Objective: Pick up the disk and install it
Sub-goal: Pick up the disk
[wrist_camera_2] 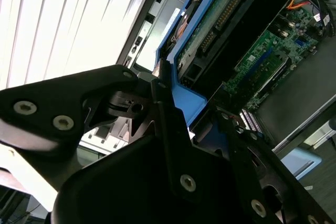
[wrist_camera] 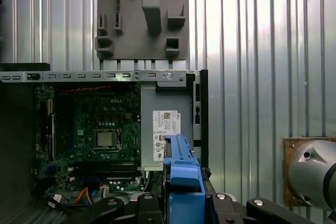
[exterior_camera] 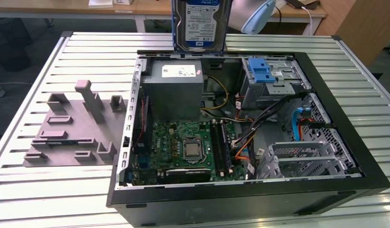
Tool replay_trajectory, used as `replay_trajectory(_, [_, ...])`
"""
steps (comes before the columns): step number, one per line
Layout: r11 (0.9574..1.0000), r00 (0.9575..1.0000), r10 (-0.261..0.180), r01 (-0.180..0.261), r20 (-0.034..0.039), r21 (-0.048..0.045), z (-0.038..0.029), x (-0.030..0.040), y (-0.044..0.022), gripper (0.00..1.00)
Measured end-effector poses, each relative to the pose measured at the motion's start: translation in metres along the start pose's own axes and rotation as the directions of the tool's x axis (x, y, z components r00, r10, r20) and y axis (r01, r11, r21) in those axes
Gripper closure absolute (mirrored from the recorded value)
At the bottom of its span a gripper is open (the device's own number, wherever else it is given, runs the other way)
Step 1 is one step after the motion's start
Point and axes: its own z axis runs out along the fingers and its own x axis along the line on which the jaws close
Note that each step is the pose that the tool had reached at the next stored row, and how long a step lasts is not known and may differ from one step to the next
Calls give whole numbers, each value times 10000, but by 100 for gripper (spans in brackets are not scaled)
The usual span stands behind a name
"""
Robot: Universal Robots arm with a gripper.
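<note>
Gripper [wrist_camera: 184,205] clamped on disk [exterior_camera: 198,23] by its blue carrier [wrist_camera: 184,174]. Disk hangs upright, top centre of exterior view, above case [exterior_camera: 246,204] rim. Likely rigid, weighty, shock-sensitive; carrier edges look the safest hold.

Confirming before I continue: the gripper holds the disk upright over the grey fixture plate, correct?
Not quite. The exterior view shows the disk upright over the open case's far edge, not the fixture plate. The gripper does hold it.

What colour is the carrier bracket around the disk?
The carrier bracket is blue; the first wrist view shows it best.
</note>
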Motion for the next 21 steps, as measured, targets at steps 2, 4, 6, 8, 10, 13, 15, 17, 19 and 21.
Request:
replay_trajectory(2, [10000, 10000, 0, 0, -1, -1, -1, 5, 0, 64])
replay_trajectory(4, [10000, 10000, -1, 1, -2, -2, -1, 11, -1, 64])
replay_trajectory(6, [10000, 10000, -1, 1, -1, -1, -1, 17, -1, 64])
replay_trajectory(8, [10000, 10000, -1, 1, -1, -1, -1, 23, -1, 64])
replay_trajectory(10, [10000, 10000, 1, -1, -1, -1, -1, 27, -1, 64])
replay_trajectory(13, [10000, 10000, 1, -1, -1, -1, -1, 33, -1, 64])
replay_trajectory(15, [10000, 10000, 0, 0, -2, -1, -1, 36, -2, 64])
replay_trajectory(17, [10000, 10000, 0, 0, -1, -1, -1, 38, -2, 64])
replay_trajectory(19, [10000, 10000, 0, 0, -2, -1, -1, 40, -1, 64])
replay_trajectory(21, [10000, 10000, 0, 0, -1, -1, -1, 42, -2, 64])
